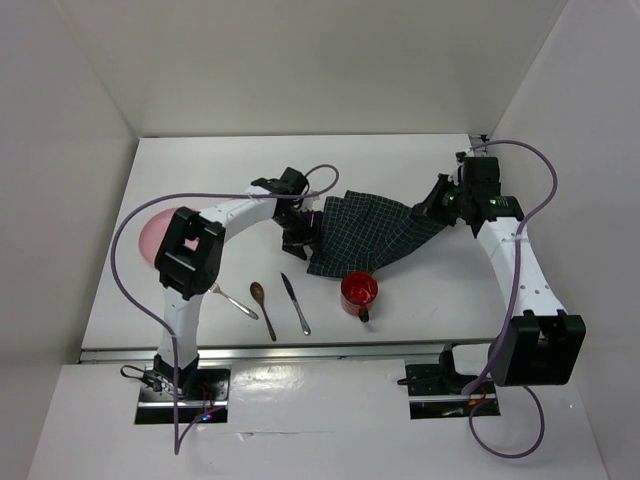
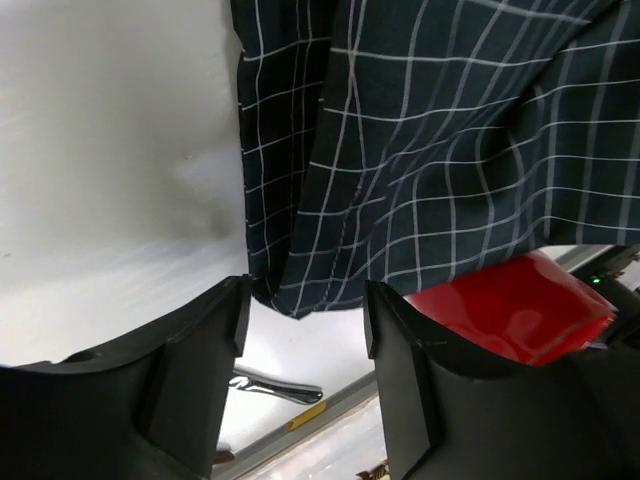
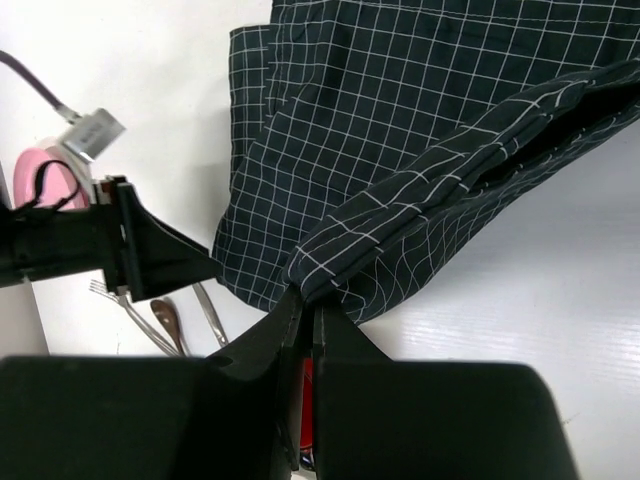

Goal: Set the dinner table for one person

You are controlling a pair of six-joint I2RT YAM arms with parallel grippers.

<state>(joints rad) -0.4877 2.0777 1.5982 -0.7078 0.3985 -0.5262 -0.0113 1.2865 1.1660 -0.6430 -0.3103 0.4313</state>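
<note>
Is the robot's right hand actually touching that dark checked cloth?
Touching. The right wrist view shows the right hand closed on a raised fold of the checked cloth, with the fabric pinched in its grip.

site: robotics lab test cell | shown by: plain white walls [image 1: 60,100] that boxed in a white surface [image 1: 220,165] with a silver edge rail [image 1: 300,352] | left arm [image 1: 190,260] and right arm [image 1: 520,260] were bolted on plates [image 1: 180,385] at its near edge | purple cables [image 1: 553,185] looped loose
</note>
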